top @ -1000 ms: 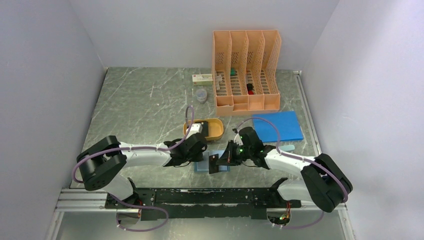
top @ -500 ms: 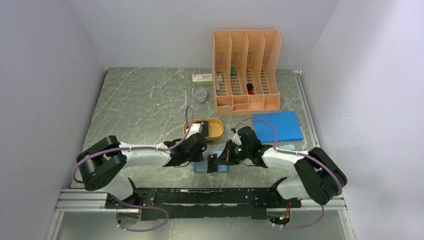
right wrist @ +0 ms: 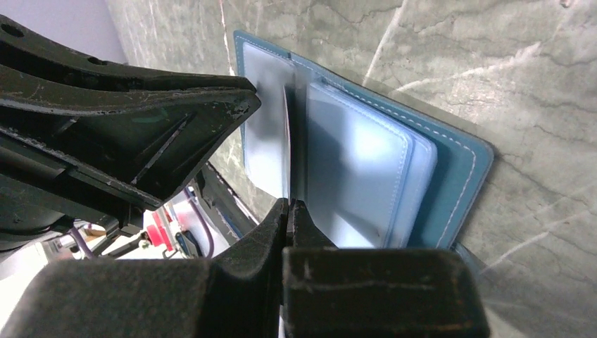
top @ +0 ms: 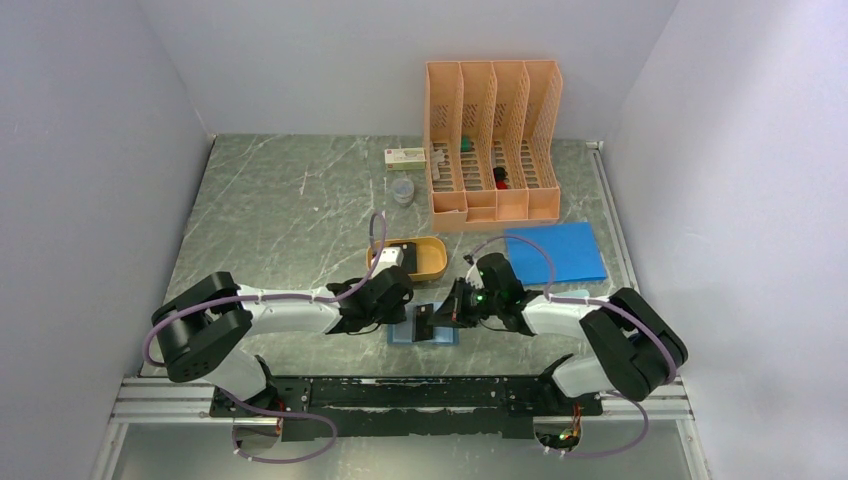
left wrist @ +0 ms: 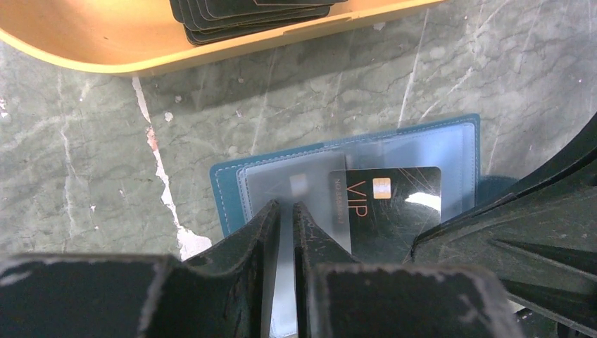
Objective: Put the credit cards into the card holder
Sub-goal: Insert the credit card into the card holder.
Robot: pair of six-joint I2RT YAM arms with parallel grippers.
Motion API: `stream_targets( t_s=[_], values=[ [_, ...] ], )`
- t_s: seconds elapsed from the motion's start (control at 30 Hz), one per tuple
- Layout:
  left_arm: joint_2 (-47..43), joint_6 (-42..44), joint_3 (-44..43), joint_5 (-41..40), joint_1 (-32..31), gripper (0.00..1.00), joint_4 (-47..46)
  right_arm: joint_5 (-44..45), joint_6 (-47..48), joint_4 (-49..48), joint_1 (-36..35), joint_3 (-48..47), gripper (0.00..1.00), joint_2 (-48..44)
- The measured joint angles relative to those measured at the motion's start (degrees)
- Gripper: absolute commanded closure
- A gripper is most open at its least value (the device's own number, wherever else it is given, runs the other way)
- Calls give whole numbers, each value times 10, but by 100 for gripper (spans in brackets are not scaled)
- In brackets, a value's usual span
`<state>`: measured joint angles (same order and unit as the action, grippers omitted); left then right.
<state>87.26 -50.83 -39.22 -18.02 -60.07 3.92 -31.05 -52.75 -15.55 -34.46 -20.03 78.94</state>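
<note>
The right hand (right wrist: 289, 204) is pinching a black credit card (left wrist: 394, 211) between fully closed fingers, gripping it by one long edge. The card, printed VIP with a gold chip, is reaching out ahead of this hand's fingertips over the open card holder (right wrist: 457, 176). Its leading edge is sitting among the clear pockets, though how far in it is going I cannot tell.

Facing this hand from the opposite side, the left hand (left wrist: 285, 210) is holding its jaws narrow and nipping one clear pocket leaf of the holder between them. The two hands are nearly meeting fingertip to fingertip. The teal holder is lying spread open on the grey marbled surface (left wrist: 84, 155) directly under both hands.

Just past the holder from the left hand, near but not touching it, an orange tray (left wrist: 91, 49) is carrying a stack of dark cards (left wrist: 246, 15). Out beyond the right hand's wrist, well apart, a flat blue sheet (top: 556, 252) is lying on the surface. Farther off still, an orange file organiser (top: 492, 140) is standing upright.
</note>
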Motion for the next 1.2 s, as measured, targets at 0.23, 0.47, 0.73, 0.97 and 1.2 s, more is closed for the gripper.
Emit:
stream_targets(
  t_s=[0.23, 0.47, 0.73, 0.97, 1.2],
  values=[
    [-1, -2, 1, 0, 0, 80, 0, -9, -17, -36, -2, 9, 100, 16],
    [-10, -6, 6, 1, 0, 79, 4, -14, -53, -94, -13, 24, 100, 46],
    [-18, -9, 12, 2, 0, 80, 8, -4, -86, -123, -14, 43, 100, 44],
    [-22, -11, 16, 3, 0, 80, 8, 7, -96, -129, -14, 44, 100, 44],
    [-24, -11, 19, 3, 0, 80, 7, 8, -98, -137, -17, 43, 100, 49]
  ],
)
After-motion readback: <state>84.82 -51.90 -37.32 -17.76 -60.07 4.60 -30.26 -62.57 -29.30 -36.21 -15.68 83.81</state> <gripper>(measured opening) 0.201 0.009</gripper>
